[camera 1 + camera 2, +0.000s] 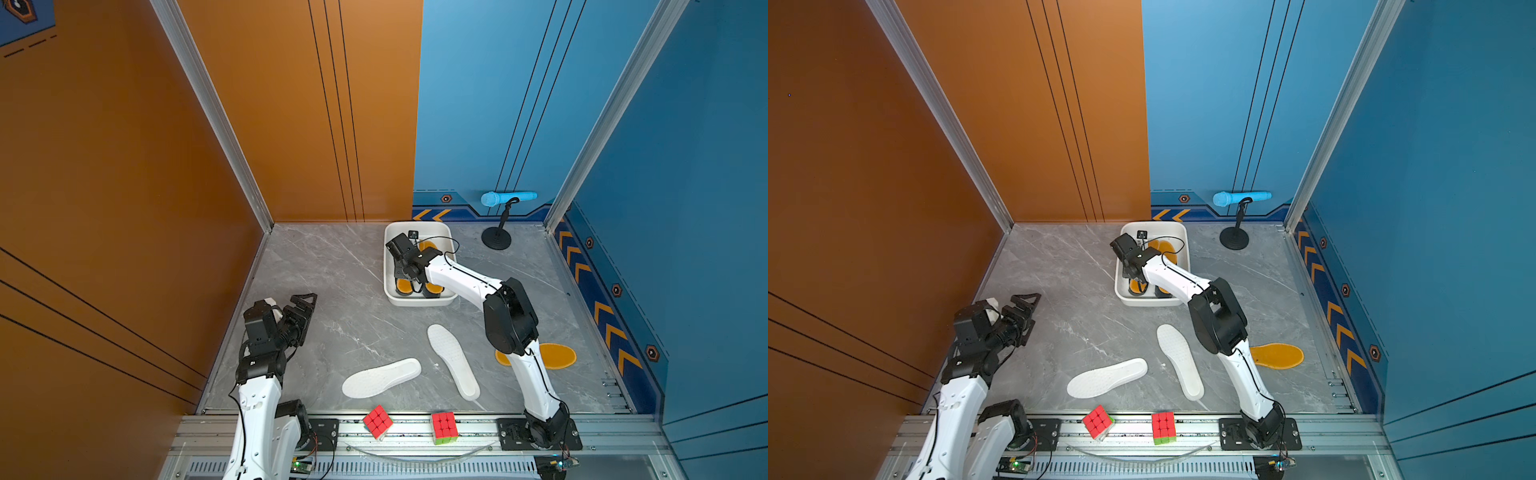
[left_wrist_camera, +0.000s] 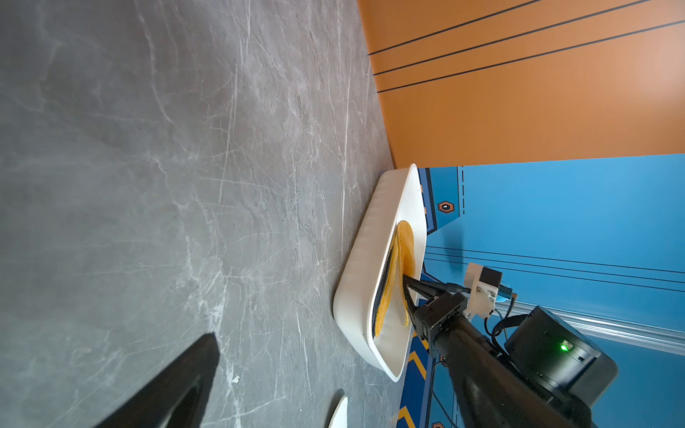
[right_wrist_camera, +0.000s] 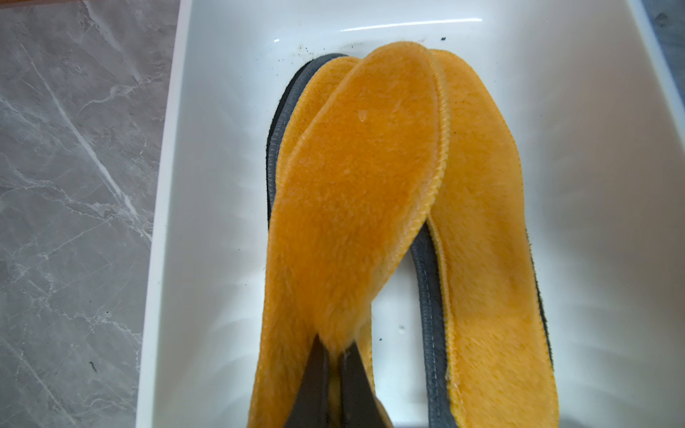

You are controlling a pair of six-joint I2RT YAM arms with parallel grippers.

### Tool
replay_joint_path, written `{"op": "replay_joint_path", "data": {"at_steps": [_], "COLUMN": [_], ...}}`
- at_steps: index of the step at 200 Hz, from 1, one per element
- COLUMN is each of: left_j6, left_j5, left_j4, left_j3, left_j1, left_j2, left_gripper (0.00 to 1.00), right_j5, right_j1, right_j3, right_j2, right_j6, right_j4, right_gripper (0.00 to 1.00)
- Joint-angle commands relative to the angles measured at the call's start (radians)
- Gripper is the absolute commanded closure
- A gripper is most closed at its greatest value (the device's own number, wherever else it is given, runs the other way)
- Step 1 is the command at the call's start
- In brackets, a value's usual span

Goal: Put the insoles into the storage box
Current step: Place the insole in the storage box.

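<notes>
The box (image 1: 419,301) is white and shallow, with round corners and a thick rim. It sits on the grey counter (image 1: 332,270), close to the back wall. A pile of insoles lies inside it.

Three insoles in the pile are fuzzy and orange. They are shaped like feet and have stitched edges. The top insole (image 3: 356,192) lies slanted across the pile. The right claw (image 3: 335,348) is squeezed tight on its middle. A second orange insole (image 3: 489,241) lies beside it. A third orange insole (image 3: 318,96) peeks out from under it. A grey insole (image 3: 430,315) shows only as a thin dark edge below the orange ones.

Two white insoles lie flat on the counter in front of the box. They are covered in tiny bumps. One white insole (image 1: 381,377) lies sideways. The other white insole (image 1: 453,360) points toward the box. They are near each other but do not touch.

One more orange insole (image 1: 1277,356) lies flat on the counter, partly behind the right arm.

The left claw (image 1: 306,302) hangs over the counter by the orange wall, well apart from the box. Its fingers are spread wide and hold nothing.

Two cubes (image 1: 377,421) sit on the rail at the front edge.
</notes>
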State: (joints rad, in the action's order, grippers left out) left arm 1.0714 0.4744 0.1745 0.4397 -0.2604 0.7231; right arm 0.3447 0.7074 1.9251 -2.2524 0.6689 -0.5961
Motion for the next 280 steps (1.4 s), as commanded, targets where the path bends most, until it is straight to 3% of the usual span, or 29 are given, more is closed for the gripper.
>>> {"op": "replay_joint_path", "data": {"at_steps": [1, 34, 141, 190, 280], "left_j6": [-0.001, -0.001, 0.000, 0.001, 0.000], "left_j5": [0.013, 0.012, 0.008, 0.008, 0.011], "left_j4": [-0.017, -0.017, -0.013, -0.012, -0.017], "left_j3": [0.001, 0.001, 0.001, -0.001, 0.002], "left_j1": [0.008, 0.009, 0.011, 0.011, 0.011], "left_j2": [0.006, 0.006, 0.001, -0.004, 0.001], "left_gripper": [0.02, 0.02, 0.02, 0.02, 0.02], "right_j5": [-0.001, -0.027, -0.053, -0.051, -0.041], "right_j1": [0.001, -0.037, -0.024, -0.019, -0.028], "right_j3": [0.020, 0.020, 0.028, 0.047, 0.061], "right_j2": [-0.021, -0.033, -0.037, -0.046, -0.050], "right_j6": [0.030, 0.032, -0.072, -0.136, -0.136], "right_j4": [-0.033, -0.028, -0.001, -0.017, -0.024], "right_gripper": [1.00, 1.00, 0.99, 0.93, 0.85]}}
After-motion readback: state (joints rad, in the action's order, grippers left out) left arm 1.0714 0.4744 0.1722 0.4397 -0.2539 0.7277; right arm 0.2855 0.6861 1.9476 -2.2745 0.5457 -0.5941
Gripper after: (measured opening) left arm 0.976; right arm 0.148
